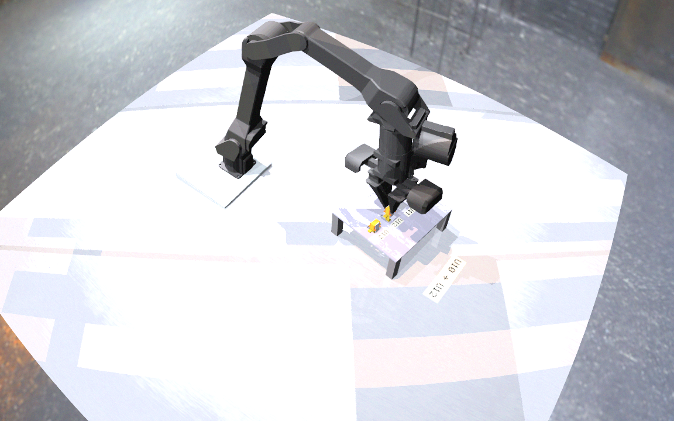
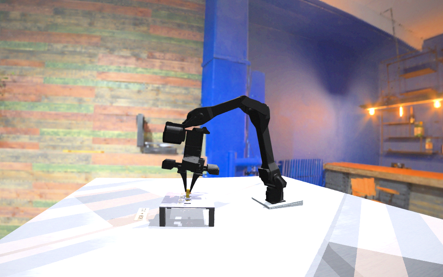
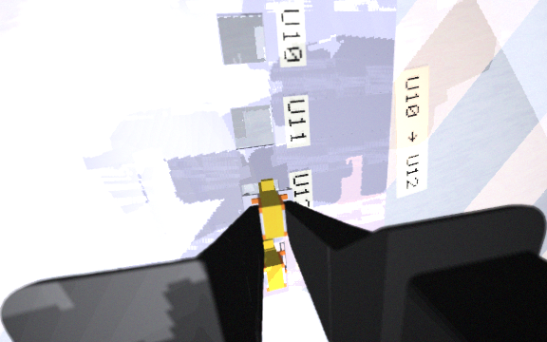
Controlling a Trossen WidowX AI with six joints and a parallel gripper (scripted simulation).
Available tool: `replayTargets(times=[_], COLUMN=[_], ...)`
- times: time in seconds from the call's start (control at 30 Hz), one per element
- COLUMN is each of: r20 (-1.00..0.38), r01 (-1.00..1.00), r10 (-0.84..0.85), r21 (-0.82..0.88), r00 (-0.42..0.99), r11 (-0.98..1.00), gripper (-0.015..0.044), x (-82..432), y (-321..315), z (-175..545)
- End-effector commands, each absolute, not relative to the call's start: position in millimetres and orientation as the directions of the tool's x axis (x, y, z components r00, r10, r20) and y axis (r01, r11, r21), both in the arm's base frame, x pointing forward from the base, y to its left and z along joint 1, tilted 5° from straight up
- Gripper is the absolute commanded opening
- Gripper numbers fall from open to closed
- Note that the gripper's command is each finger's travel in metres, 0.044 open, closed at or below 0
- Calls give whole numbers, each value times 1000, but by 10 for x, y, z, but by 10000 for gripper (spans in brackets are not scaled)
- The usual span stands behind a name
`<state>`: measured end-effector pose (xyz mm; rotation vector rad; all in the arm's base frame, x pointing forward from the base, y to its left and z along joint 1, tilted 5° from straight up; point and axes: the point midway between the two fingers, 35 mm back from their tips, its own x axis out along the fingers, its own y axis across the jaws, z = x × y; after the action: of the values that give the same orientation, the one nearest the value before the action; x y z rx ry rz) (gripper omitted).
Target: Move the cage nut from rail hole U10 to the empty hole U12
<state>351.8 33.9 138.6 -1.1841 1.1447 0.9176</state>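
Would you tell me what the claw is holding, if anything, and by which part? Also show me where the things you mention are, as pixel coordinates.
The claw (image 1: pixel 390 211) (image 2: pixel 188 191) (image 3: pixel 273 205) holds a yellow cage nut (image 1: pixel 387 213) (image 2: pixel 187 193) (image 3: pixel 273 221), pinched by two opposite sides of its upper body, above hole U12.
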Motion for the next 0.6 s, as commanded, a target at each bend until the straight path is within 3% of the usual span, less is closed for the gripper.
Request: replayTargets(times=[0.0,0.57], r20=[-975,-969], r01=[-958,-952], r10=[-40,-44], r21=[-223,-249], r00=[220,245], r11=[179,178], gripper=[31,31], x=[3517,3508], y=[334,335], z=[1410,1403])
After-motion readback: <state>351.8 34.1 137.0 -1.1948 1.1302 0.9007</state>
